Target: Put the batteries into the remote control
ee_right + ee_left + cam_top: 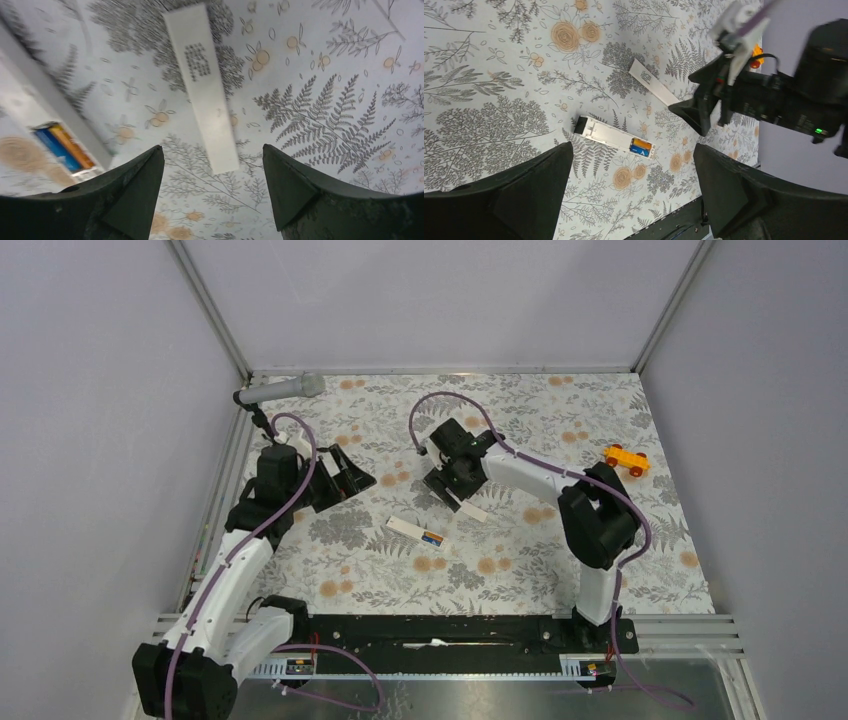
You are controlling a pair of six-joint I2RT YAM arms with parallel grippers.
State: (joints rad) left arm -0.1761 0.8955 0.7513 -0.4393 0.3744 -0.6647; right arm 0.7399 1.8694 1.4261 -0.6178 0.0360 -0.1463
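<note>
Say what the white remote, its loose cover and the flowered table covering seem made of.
Remote: likely hard plastic, smooth matt white, moulded edges.
Cover: apparently the same plastic, thin stiff flat strip, printed text.
Table covering: printed cloth or vinyl; cannot tell which.

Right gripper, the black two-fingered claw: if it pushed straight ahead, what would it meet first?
Probably the flat white plastic cover strip, lying on the floral tablecloth between its open fingers; depth is unclear.
</note>
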